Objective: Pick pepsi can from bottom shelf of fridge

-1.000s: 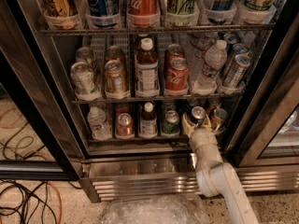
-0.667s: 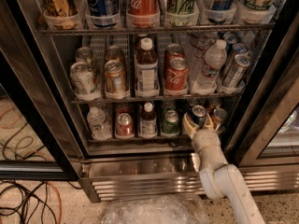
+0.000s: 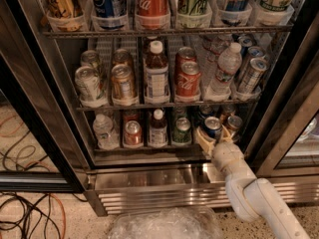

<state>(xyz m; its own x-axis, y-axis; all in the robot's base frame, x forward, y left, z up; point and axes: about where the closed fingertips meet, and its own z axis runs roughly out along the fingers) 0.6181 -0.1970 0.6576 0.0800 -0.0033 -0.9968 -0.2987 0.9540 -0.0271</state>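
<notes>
The fridge [image 3: 60, 133] stands open with three wire racks of drinks. The bottom shelf [image 3: 144, 147] holds a row of small cans and bottles. The pepsi can [image 3: 213, 126], short and blue with a silver top, sits second from the right in that row. My gripper [image 3: 214, 135] reaches in from the lower right and is closed around the can's sides at shelf height. The pale arm [image 3: 244, 188] runs down to the lower right corner.
On the bottom shelf, from left to right, are a clear bottle [image 3: 104, 131], a red can [image 3: 132, 133], a dark bottle [image 3: 158, 128], a green can, the pepsi can and another can [image 3: 234, 123]. The steel base grille [image 3: 149, 193] is below. Cables [image 3: 30, 218] lie on the floor at left.
The arm's elbow has shifted slightly right and down. The gripper and the pepsi can stay almost in the same place, a touch lower.
</notes>
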